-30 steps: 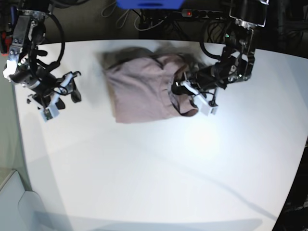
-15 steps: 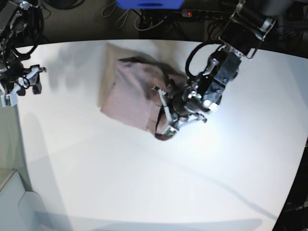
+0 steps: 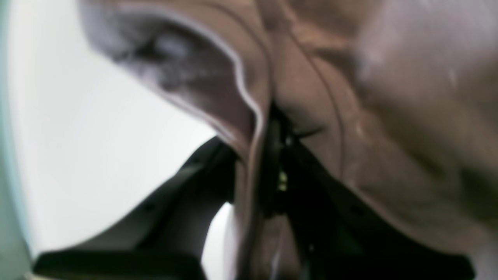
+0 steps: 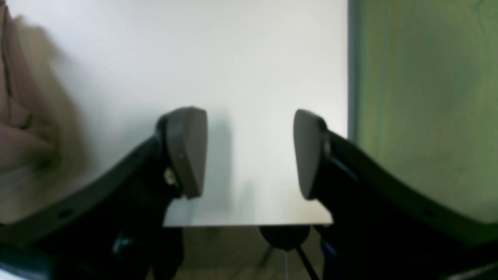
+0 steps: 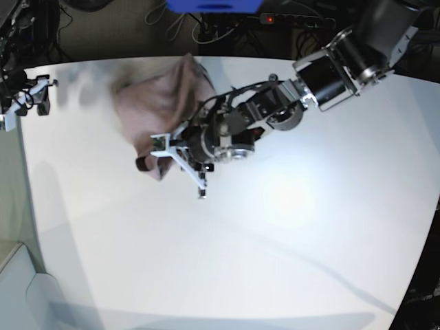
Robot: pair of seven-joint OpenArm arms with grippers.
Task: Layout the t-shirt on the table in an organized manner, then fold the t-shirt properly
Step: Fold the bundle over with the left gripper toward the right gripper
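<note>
Base view shows the left gripper (image 5: 163, 157) stretched low across the table (image 5: 275, 240), clamped on a fold of the t-shirt (image 5: 161, 100), which lies bunched near the far edge. At the table's edge, the right gripper (image 4: 249, 153) hangs with jaws spread, holding nothing.

Overhead light is bright and even, with a soft glare patch on the large white matte table (image 5: 289, 199) right of centre and faint long shadows toward its near edge; wide-angle distortion bows the table's edges. The dusty mauve-pink cloth t-shirt (image 5: 165, 103) smears with motion blur near the far edge. Left wrist view is badly out of focus; right wrist view soft.
</note>
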